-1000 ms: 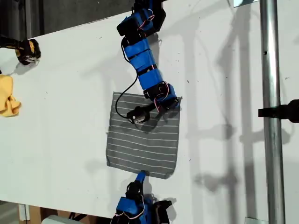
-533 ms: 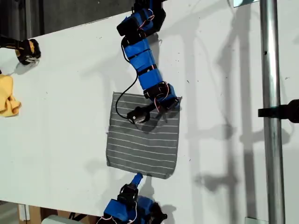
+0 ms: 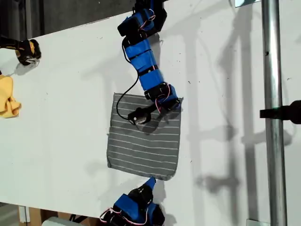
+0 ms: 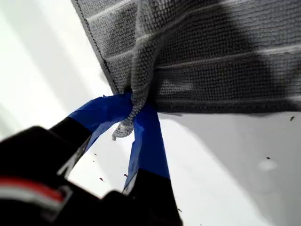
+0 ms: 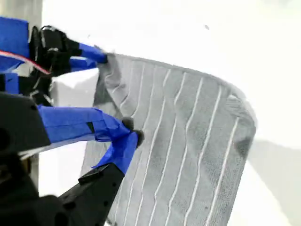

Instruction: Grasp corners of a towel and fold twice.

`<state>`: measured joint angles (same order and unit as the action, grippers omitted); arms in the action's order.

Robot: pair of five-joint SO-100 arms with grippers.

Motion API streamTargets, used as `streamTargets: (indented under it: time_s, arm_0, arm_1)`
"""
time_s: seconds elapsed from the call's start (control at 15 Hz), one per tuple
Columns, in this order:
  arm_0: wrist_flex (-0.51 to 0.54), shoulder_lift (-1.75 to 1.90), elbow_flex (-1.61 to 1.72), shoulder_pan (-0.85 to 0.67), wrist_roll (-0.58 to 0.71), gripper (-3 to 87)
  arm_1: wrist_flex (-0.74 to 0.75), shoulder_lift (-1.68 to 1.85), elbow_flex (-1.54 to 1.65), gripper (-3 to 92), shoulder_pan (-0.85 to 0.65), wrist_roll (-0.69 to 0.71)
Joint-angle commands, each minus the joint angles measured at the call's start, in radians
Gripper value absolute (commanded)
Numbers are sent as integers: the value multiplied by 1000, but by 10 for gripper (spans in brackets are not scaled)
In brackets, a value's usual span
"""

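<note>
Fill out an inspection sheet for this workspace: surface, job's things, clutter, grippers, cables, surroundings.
Surface: white table, bare around the cloth.
Job's things: striped grey towel lying mostly flat, unfolded.
Clutter: yellow cloth at the exterior view's left edge; black-and-yellow object above it.
Grippers: my first gripper shut on a towel corner; my second gripper shut on the towel.
Cables: black cable looping from the upper arm onto the towel.
Surroundings: metal pole at the exterior view's right.
</note>
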<state>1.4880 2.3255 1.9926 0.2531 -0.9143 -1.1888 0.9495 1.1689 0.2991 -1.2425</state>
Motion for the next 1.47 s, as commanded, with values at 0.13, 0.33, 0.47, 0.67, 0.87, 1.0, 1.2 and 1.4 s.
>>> streamTargets:
  time_s: [0.13, 0.33, 0.47, 0.67, 0.87, 1.0, 1.2, 1.4]
  arm_0:
    - [89, 3, -64, 34, -17, 100]
    - [61, 9, -54, 80, -14, 299]
    - [54, 15, -32, 71, 2, 289]
    - [-41, 9, 121, 20, -9, 269]
    - [-241, 17, 360, -12, -35, 253]
    - [-313, 20, 445, -25, -41, 244]
    - [-362, 8, 514, -28, -69, 242]
    - [-423, -69, 552, -15, -103, 230]
  arm_1:
    - [9, 97, -8, -2, -15, 5]
    - [9, 95, -8, -2, -15, 5]
    - [9, 98, -8, -2, -17, 5]
    - [9, 100, -8, -2, -17, 6]
    - [6, 112, -8, -2, -21, 9]
    - [8, 117, -8, -2, -28, 9]
    - [6, 132, -8, -2, -37, 9]
    - [2, 141, -8, -2, -40, 9]
